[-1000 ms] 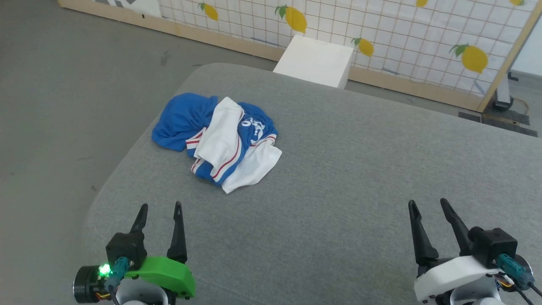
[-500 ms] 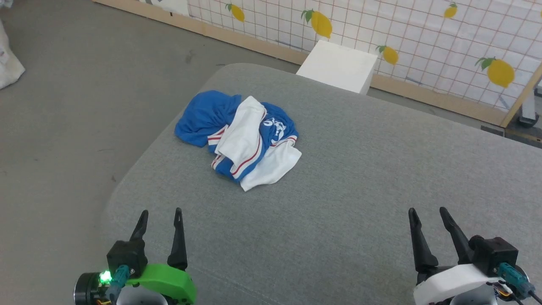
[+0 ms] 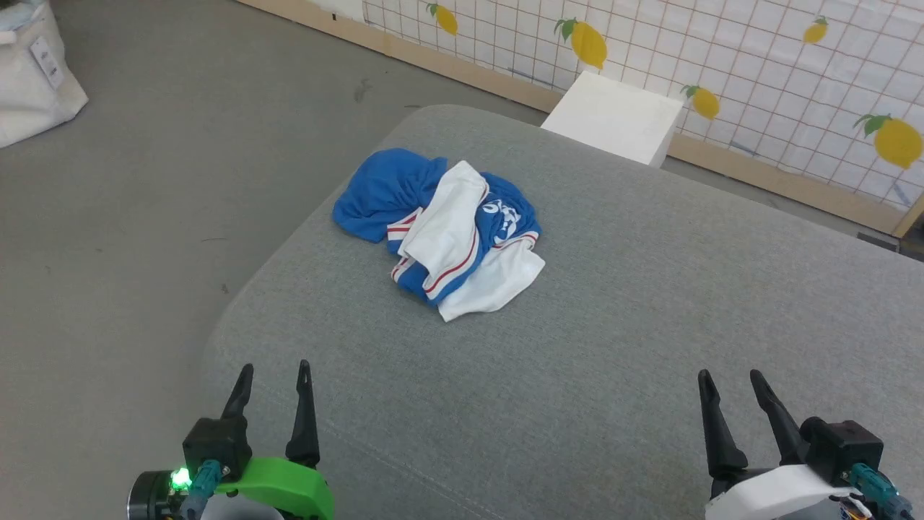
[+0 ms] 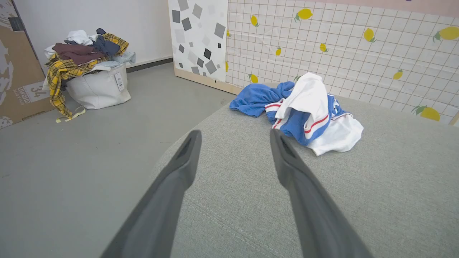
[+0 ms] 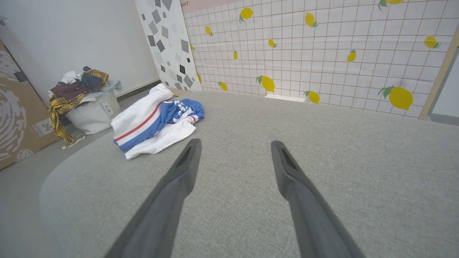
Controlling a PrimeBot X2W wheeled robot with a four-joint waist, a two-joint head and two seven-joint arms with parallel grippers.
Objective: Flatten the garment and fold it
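Note:
The garment point(image 3: 444, 231) lies crumpled in a heap on the grey padded table point(image 3: 613, 347), near its far left corner; blue cloth, white sleeves and red-and-white trim show. It also appears in the left wrist view point(image 4: 304, 111) and the right wrist view point(image 5: 154, 122). My left gripper point(image 3: 274, 372) stands open at the lower left, well short of the heap. At the lower right my right gripper point(image 3: 729, 377) is open too, with nothing between its fingers.
A white box point(image 3: 613, 119) stands on the floor beyond the table's far edge, before a lemon-patterned screen point(image 3: 722, 65). A white bag piled with clothes point(image 4: 93, 79) sits on the floor to the left, next to a cardboard box point(image 4: 18, 71).
The head camera has turned left, so the whole scene has shifted right in its view. The garment lies as before and both grippers stay open.

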